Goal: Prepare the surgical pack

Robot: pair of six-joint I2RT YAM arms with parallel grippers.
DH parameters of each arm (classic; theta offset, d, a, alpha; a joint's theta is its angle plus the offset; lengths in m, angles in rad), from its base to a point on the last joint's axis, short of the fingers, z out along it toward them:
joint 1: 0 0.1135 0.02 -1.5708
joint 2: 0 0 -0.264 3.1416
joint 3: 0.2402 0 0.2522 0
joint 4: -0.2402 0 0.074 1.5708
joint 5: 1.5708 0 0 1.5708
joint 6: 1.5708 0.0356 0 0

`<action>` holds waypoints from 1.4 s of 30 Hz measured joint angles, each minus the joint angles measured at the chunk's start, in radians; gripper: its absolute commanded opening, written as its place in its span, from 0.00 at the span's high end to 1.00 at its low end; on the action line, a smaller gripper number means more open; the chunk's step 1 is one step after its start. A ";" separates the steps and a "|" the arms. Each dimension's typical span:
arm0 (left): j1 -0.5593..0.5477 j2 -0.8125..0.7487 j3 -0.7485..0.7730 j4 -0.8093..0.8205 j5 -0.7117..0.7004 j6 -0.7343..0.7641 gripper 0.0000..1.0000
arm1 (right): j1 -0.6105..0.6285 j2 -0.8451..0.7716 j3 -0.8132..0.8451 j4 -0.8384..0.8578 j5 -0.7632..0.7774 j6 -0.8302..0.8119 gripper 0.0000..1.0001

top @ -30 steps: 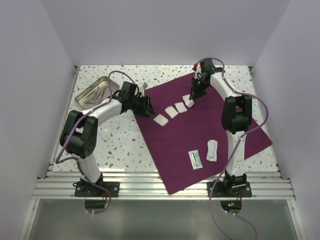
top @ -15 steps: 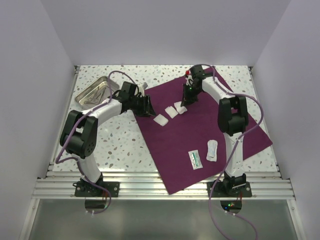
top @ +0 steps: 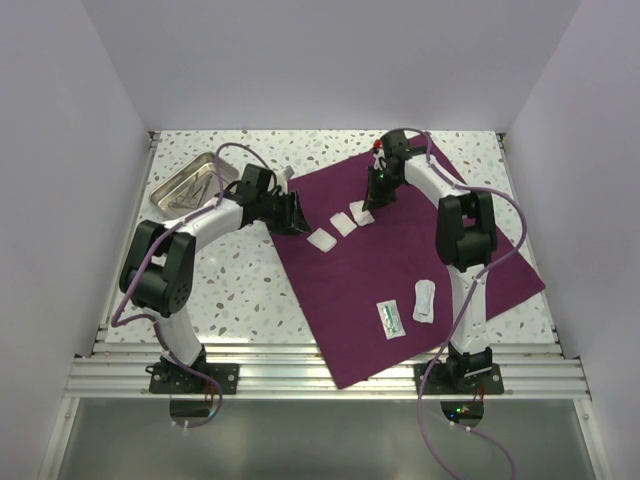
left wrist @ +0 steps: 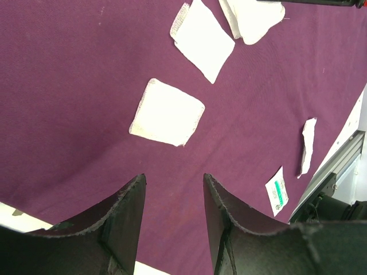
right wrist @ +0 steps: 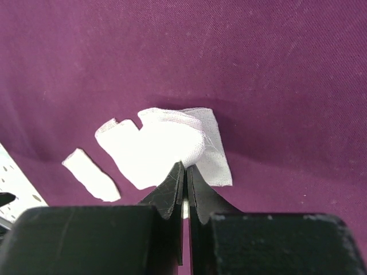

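While pinching a crumpled gauze square (right wrist: 172, 143) toward the far edge of the table (top: 250, 290), stands low with the right gripper (right wrist: 184, 167), jaws pressed together on it. Shows the surgical pack (top: 380, 270) spread cornerwise over the table's middle and right, one corner at the near edge. Poises the left gripper (left wrist: 173, 179) over the pack's left edge, jaws spread, near a flat gauze square (left wrist: 167, 113). Has a green-labelled packet (top: 390, 320) and a white packet (top: 425, 300) toward the near right; metal tray (top: 163, 203) in the far-left corner.
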 measured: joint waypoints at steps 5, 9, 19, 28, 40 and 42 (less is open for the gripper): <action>0.003 0.000 0.000 0.000 0.000 0.000 0.52 | 0.000 0.008 0.000 0.001 0.000 0.000 0.93; 0.003 0.000 0.000 0.000 0.001 0.000 0.52 | 0.000 0.009 0.000 0.000 0.007 -0.002 0.68; 0.003 0.000 -0.003 0.000 0.004 0.000 0.52 | 0.000 0.008 0.004 -0.042 0.045 -0.052 0.48; 0.003 0.000 -0.004 0.001 0.007 0.000 0.51 | 0.001 0.009 0.004 -0.051 0.037 -0.081 0.51; 0.003 0.000 -0.004 0.004 0.013 -0.004 0.51 | 0.003 0.037 0.007 -0.043 0.017 -0.082 0.57; 0.003 0.000 -0.004 0.005 0.014 -0.006 0.51 | 0.005 0.041 0.011 -0.045 0.017 -0.082 0.59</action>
